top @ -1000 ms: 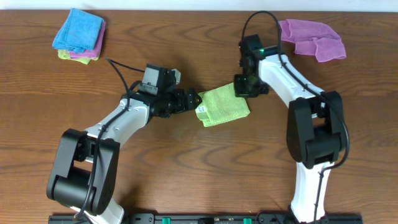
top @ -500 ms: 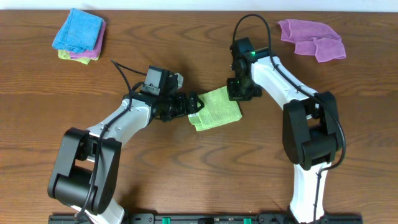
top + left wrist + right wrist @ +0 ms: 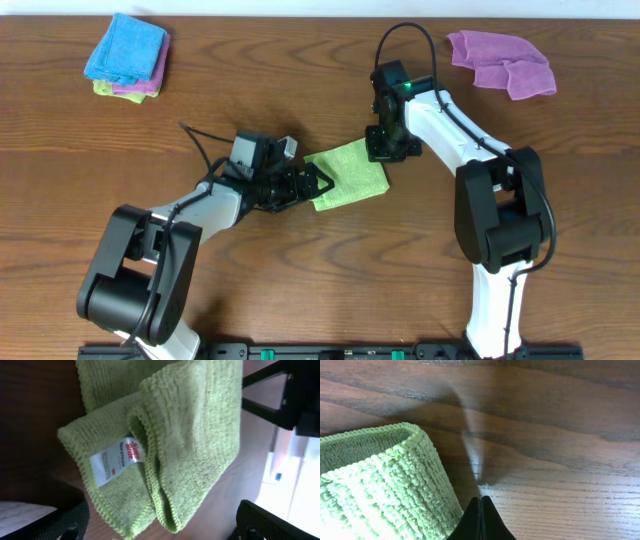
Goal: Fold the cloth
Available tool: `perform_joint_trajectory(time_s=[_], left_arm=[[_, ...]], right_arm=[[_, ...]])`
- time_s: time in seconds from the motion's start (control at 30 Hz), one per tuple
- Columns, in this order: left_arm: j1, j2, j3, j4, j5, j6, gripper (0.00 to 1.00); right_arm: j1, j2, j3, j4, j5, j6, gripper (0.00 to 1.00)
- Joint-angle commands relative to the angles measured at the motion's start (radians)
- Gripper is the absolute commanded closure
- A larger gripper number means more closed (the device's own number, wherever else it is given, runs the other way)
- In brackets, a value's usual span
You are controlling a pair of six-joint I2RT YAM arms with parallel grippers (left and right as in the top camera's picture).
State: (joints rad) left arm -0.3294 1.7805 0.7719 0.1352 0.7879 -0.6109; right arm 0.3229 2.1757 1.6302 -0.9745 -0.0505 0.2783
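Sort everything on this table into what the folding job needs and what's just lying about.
In the job: lime-green cloth, partly folded, mid-table; left gripper, open at its tagged edge; right gripper, shut at its other end.
Lying about: purple cloth, crumpled, far right corner; stack of folded cloths, blue on top, far left corner.

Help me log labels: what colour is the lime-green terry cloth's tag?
White tag, red logo; best in left wrist view.
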Motion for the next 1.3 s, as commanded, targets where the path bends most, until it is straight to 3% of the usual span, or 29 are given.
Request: perform_joint_trajectory(time_s=[0.0, 0.23, 0.3, 0.43, 0.5, 0.53, 0.6, 0.63, 0.7, 0.73, 0.77, 0.83, 0.9, 1.1, 1.27], left_arm=[[0.000, 0.020, -0.025, 0.011, 0.013, -0.061, 0.05], [-0.002, 0.029, -0.025, 0.080, -0.013, -0.115, 0.05], [-0.006, 0.031, -0.025, 0.082, -0.026, -0.124, 0.00], [-0.008, 0.031, -0.025, 0.079, -0.037, -0.150, 0.20], [-0.008, 0.031, -0.026, 0.078, -0.038, -0.154, 0.42], [-0.008, 0.031, -0.026, 0.078, -0.041, -0.159, 0.46], [-0.008, 0.031, -0.026, 0.074, -0.061, -0.176, 0.66], [-0.008, 0.031, -0.026, 0.076, -0.068, -0.180, 0.70], [-0.008, 0.031, -0.026, 0.076, -0.079, -0.183, 0.69], [-0.008, 0.031, -0.026, 0.075, -0.081, -0.183, 0.64], [-0.008, 0.031, -0.026, 0.075, -0.081, -0.182, 0.58], [-0.008, 0.031, -0.026, 0.075, -0.076, -0.170, 0.34], [-0.002, 0.031, -0.026, 0.074, -0.050, -0.120, 0.27], [0.019, 0.031, -0.030, -0.034, -0.100, -0.074, 0.19], [0.034, 0.031, -0.082, 0.066, -0.042, -0.072, 0.19]], right_arm=[[-0.002, -0.024, -0.003, 0.002, -0.032, 0.013, 0.98], [0.023, -0.024, -0.003, 0.005, -0.176, 0.013, 0.98], [0.040, -0.024, -0.003, 0.007, -0.179, 0.013, 0.99], [0.051, -0.024, -0.003, 0.014, -0.178, 0.013, 0.98], [0.042, -0.024, -0.002, 0.014, -0.178, 0.013, 0.99], [0.036, -0.024, 0.000, 0.014, -0.178, 0.013, 0.99], [0.021, -0.024, 0.005, 0.014, -0.178, 0.013, 0.98], [0.014, -0.024, 0.008, 0.014, -0.178, 0.013, 0.99], [-0.002, -0.024, 0.019, 0.006, -0.178, 0.013, 0.99], [-0.010, -0.024, 0.026, 0.001, -0.178, 0.013, 0.99], [-0.017, -0.024, 0.031, -0.004, -0.178, 0.013, 0.99], [-0.030, -0.024, 0.044, -0.015, -0.178, 0.013, 0.98], [-0.035, -0.024, 0.045, -0.017, -0.179, 0.013, 0.99], [-0.027, -0.024, 0.045, -0.022, -0.179, 0.012, 0.99], [-0.027, -0.024, 0.045, -0.025, -0.179, 0.011, 0.99]])
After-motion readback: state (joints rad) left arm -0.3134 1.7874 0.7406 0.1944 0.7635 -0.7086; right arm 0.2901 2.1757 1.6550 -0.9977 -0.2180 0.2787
